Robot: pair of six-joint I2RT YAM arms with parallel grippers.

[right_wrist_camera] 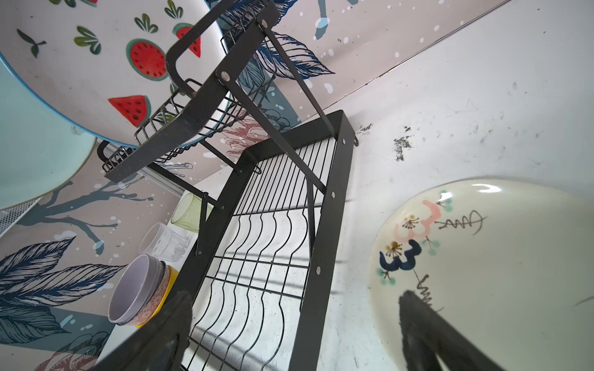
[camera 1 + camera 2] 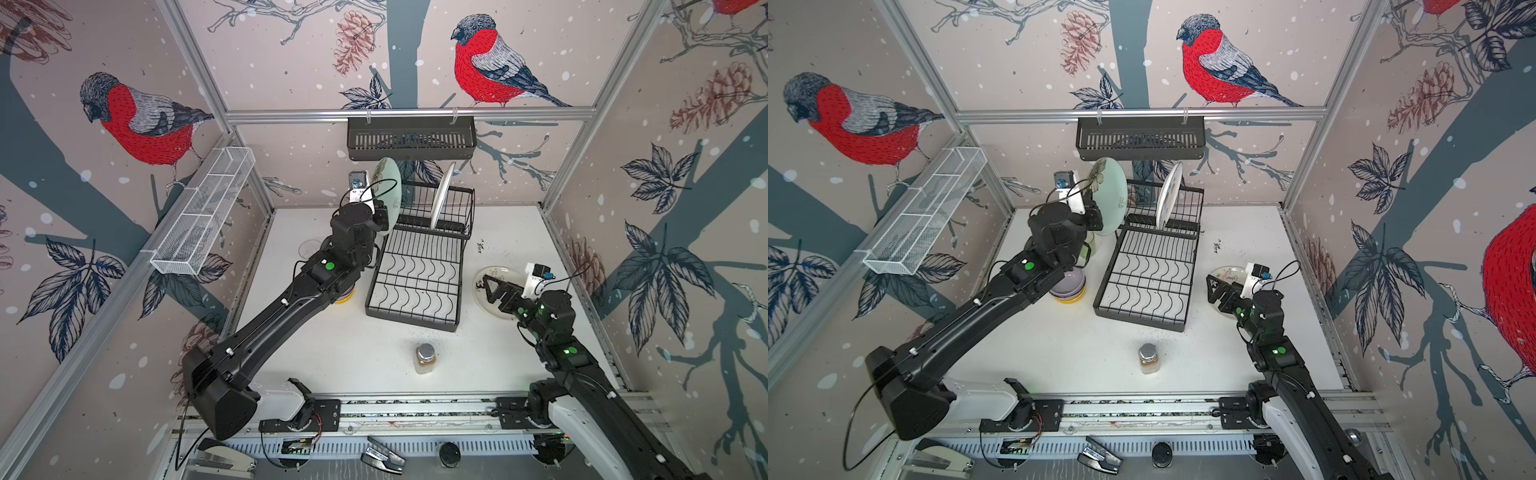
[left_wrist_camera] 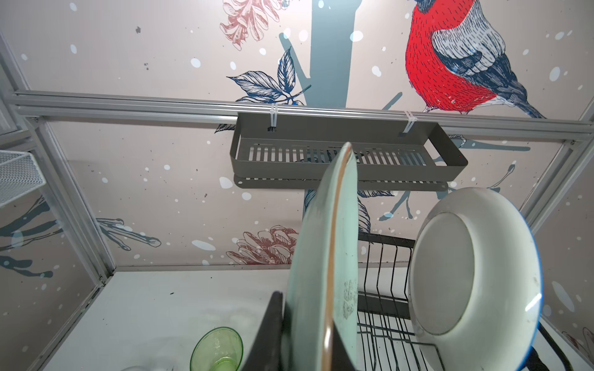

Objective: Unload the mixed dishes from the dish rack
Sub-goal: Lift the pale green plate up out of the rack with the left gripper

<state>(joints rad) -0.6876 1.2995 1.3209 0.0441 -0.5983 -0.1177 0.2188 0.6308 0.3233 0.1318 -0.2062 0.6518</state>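
My left gripper (image 3: pixel 305 321) is shut on the rim of the pale green plate (image 2: pixel 388 187), holding it upright above the left end of the dish rack's (image 2: pixel 409 319) raised tier. The watermelon plate (image 2: pixel 442 195) stands in that tier's slots. The wavy lower tier holds nothing. My right gripper (image 1: pixel 295 308) is open, low beside the rack's right side, over the near edge of a white flower-painted plate (image 1: pixel 482 257) lying flat on the table. Left of the rack sit stacked lilac, pink-patterned and yellow bowls (image 2: pixel 1069 286), a green tumbler (image 3: pixel 217 350) and a clear tumbler (image 1: pixel 167 241).
A silver-capped jar (image 2: pixel 424 357) of brown powder stands in front of the rack. A long black slotted basket (image 2: pixel 411 137) hangs on the back rail just above the held plate. A white mesh tray (image 2: pixel 203 212) hangs on the left wall.
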